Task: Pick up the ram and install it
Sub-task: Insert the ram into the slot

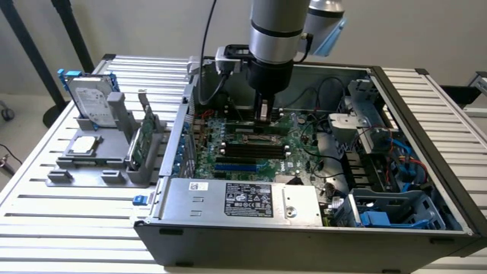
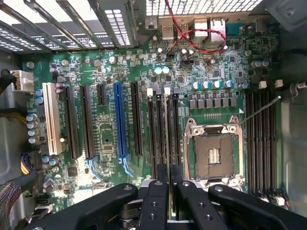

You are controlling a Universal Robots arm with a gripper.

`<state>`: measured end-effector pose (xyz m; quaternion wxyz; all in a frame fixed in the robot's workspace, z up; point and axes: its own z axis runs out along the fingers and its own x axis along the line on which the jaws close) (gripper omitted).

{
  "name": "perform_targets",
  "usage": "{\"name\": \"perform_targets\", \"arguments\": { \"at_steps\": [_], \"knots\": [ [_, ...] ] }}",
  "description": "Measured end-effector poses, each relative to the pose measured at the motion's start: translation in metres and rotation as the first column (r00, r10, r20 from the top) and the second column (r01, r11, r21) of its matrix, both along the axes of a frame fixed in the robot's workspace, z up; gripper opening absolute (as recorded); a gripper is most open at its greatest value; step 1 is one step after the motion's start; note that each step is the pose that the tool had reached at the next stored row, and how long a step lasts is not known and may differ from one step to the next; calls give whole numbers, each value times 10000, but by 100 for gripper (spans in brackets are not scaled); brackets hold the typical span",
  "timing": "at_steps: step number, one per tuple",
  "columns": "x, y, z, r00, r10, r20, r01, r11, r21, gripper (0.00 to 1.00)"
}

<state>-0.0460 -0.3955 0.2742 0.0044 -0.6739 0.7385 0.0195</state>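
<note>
The exterior view looks down at a slant from outside and above the open dark-grey metal computer case (image 1: 304,248), far enough back to take in the whole case, the ribbed aluminium table (image 1: 68,214) under it and the grey plastic parts stand (image 1: 76,171) at the exterior view's left. The wrist view faces straight down from close above, past the black gripper (image 2: 169,168), onto the green motherboard (image 2: 105,129). Both views share that board, with its square silver processor socket (image 2: 211,155) and the long black slots (image 2: 160,129) beside it.
</note>
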Motion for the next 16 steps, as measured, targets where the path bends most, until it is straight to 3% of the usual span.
{"name": "perform_targets", "arguments": {
  "at_steps": [16],
  "knots": [
    [0, -69, -209, 10000, 1, 0, -1, 9998, -193, 14]
  ]
}}
